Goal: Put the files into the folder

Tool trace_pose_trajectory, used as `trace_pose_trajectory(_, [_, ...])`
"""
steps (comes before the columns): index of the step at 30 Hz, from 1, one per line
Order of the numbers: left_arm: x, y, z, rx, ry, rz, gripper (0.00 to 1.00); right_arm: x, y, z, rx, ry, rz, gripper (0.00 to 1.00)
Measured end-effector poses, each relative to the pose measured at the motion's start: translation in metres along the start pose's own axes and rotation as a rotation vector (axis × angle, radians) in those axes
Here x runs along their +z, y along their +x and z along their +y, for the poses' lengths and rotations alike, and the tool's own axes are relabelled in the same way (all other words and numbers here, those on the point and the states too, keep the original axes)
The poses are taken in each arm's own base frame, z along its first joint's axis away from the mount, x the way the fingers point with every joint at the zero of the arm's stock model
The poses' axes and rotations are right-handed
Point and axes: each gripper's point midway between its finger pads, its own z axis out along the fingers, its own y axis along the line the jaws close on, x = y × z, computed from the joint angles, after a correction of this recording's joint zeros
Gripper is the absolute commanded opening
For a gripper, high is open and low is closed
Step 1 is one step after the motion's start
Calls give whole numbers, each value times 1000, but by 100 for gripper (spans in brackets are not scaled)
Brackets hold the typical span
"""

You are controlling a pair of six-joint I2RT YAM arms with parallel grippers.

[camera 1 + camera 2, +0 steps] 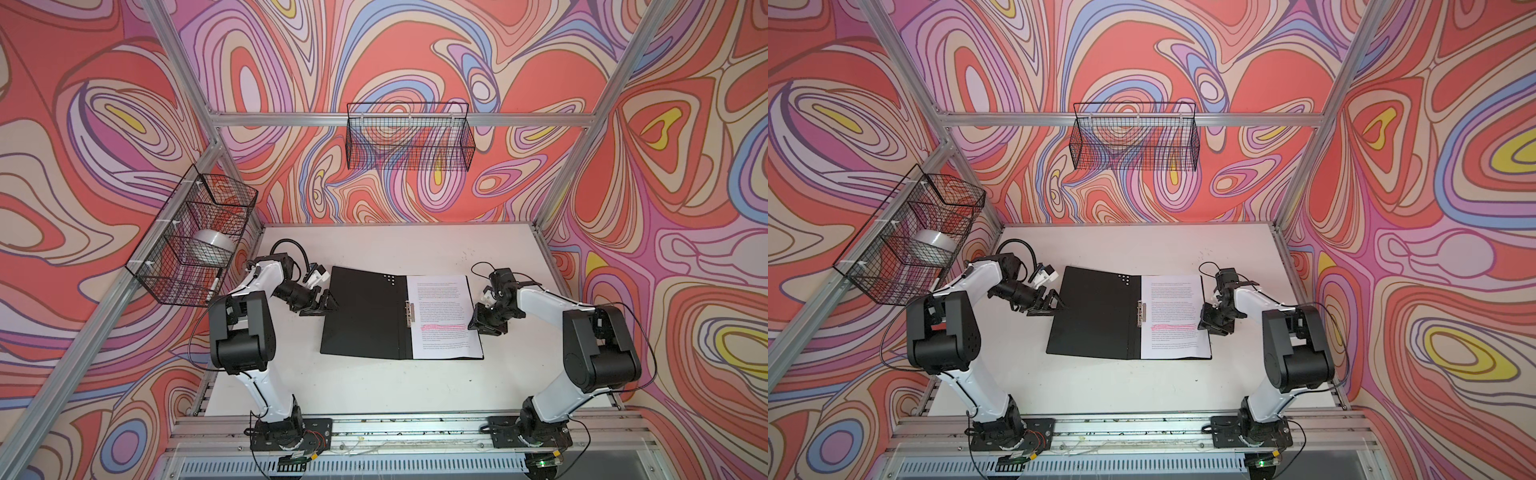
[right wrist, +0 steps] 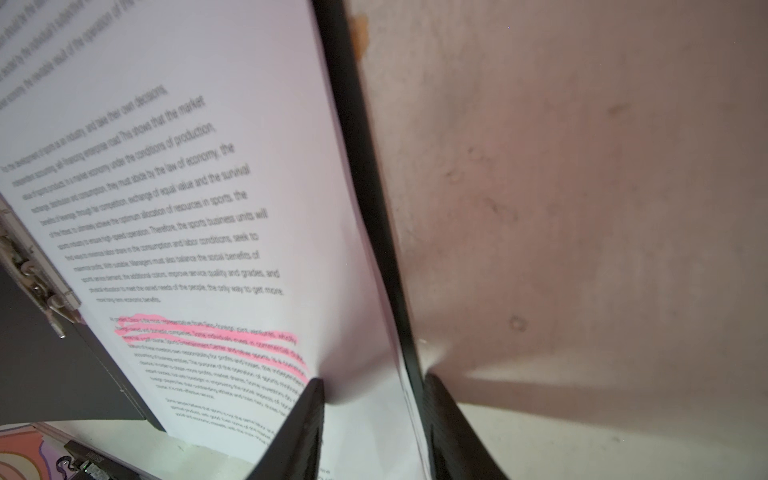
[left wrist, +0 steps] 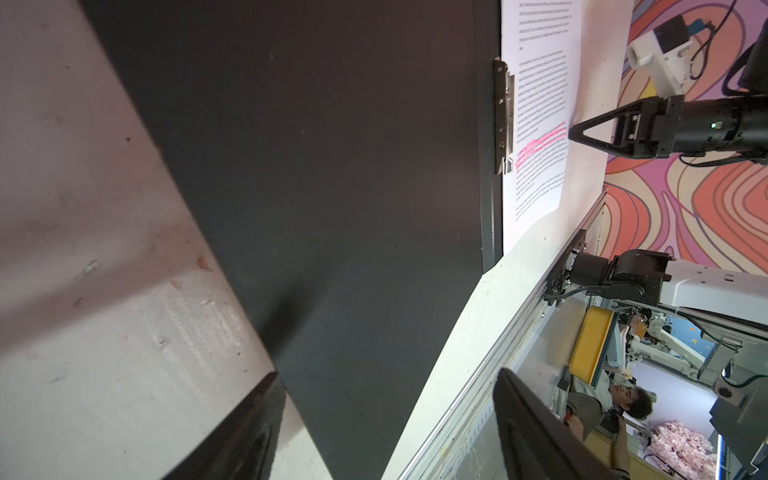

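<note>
Looking down in both top views, you see the folder lying open on the white table, black inside up. The files sit squared on its right half, beside the metal clip. Your left gripper sits at the folder's left edge, jaws wide and empty; your right gripper meets the right edge. Swirling red, pink and lilac walls close in the cell. A back basket of black wire hangs on the rear rail, and a side basket on the left rail holds a pale roll.

From the left wrist, the scuffed table meets the folder beyond the wide-spread fingers.

From the right wrist, the jaws stand partly apart astride the folder's edge: one finger on the pink-highlighted files, one over the stained table, clamping nothing that you can make out.
</note>
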Motion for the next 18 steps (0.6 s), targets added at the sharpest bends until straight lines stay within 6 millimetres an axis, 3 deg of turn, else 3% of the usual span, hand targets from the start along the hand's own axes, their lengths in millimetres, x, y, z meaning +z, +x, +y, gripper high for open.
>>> trace_pose_trajectory(7, [-5,0,-10,37,32,-17,79,0,0,-1,0,4,-1,41])
trace_pose_trajectory(13, [3,7,-40,32,169,-1,79,3,4,13,-13,-59,26,41])
trace_pose_trajectory(18, [2,8,-48,24,217,-7,78,4,5,16,-12,-75,34,41])
